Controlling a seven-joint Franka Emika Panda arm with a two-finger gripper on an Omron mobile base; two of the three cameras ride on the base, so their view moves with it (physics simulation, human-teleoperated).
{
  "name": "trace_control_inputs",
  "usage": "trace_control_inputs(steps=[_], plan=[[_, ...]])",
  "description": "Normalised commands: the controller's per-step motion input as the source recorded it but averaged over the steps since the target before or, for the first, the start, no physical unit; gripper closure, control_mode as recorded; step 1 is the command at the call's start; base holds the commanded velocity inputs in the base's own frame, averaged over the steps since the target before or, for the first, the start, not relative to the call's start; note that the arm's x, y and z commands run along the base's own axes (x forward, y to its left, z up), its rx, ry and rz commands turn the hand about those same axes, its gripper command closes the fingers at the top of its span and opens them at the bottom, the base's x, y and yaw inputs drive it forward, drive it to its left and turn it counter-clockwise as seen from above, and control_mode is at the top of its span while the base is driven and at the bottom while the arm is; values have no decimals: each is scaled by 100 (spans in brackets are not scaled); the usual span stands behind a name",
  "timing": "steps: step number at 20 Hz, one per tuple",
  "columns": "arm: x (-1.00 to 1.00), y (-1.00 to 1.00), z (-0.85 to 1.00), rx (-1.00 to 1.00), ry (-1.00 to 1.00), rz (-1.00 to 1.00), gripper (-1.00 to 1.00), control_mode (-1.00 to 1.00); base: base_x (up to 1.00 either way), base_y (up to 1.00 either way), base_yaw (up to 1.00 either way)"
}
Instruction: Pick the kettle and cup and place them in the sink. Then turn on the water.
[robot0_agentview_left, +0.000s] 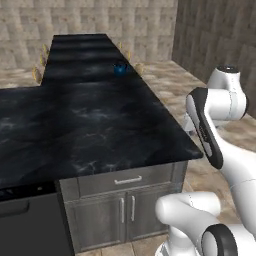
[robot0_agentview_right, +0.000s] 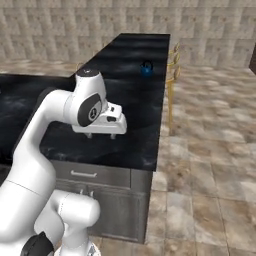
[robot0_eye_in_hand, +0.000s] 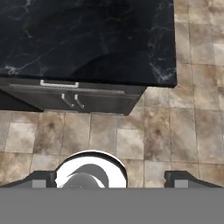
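Arm folded high beside the counter (robot0_agentview_left: 100, 125); jaws apparently wide apart, pointing down, kettle (robot0_agentview_right: 146, 68) far off.

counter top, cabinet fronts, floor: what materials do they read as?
Counter: looks like polished black marble, with white veining and a soft sheen. Cabinet fronts: grey, probably stained wood; slim silver bar handles, faint vertical streaks. Floor: beige-brown stone or ceramic tile, judging by the mottled squares and visible grout lines. All rendered, so textures only suggest.

kitchen | black marble counter (robot0_agentview_left: 100, 120) | grey cabinets (robot0_agentview_left: 125, 207) | tiled floor (robot0_eye_in_hand: 166, 127)
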Motion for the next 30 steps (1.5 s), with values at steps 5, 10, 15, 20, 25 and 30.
trace_control_inputs(steps=[5,10,15,20,25,30], plan=[[0,0,0,0,0,0,-100,100,1,-100,32],[0,0,0,0,0,0,-100,100,0,-95,42],[0,0,0,0,0,0,-100,100,3,-77,48],[0,0,0,0,0,0,-100,100,3,-67,44],[0,0,0,0,0,0,-100,100,8,-63,42],[0,0,0,0,0,0,-100,100,12,-71,41]])
